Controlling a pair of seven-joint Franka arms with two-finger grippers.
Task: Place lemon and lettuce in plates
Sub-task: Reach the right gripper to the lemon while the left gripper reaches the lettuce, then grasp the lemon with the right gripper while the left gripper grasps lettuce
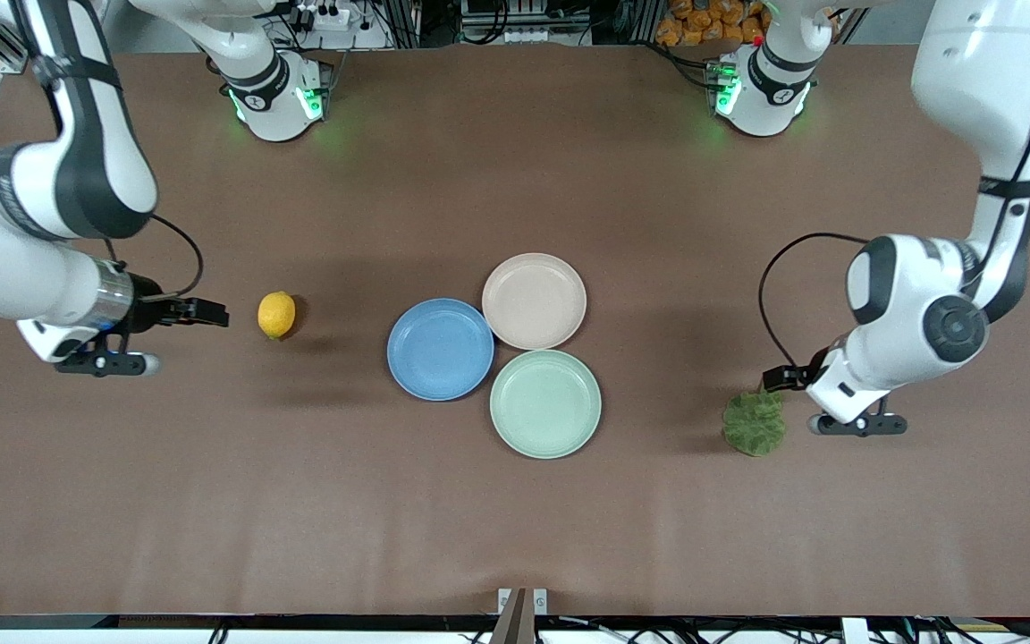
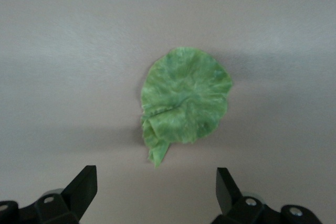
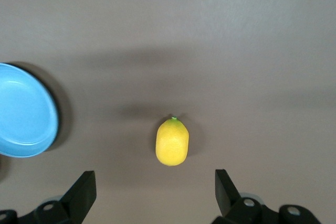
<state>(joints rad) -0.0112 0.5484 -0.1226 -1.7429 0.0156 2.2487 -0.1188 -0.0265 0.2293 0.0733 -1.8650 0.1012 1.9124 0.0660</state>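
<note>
Overhead, both tools wide open and empty: left tool above crinkled lettuce, right tool above smooth oval lemon.

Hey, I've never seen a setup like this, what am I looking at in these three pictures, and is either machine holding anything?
These are two robot arms at a brown table, each ending in a two-finger gripper. The big picture looks down from a high camera facing the robots. The other two come from small cameras on the arms' wrists, so you see each gripper's black fingers at the edge.

In the middle of the table sit three plates touching one another: a blue plate, a pinkish-beige plate and a pale green plate. All three are bare.

The right gripper is open beside a lemon that lies toward the right arm's end of the table. The left gripper is open beside a lettuce leaf that lies toward the left arm's end.

Neither gripper holds anything.
</note>
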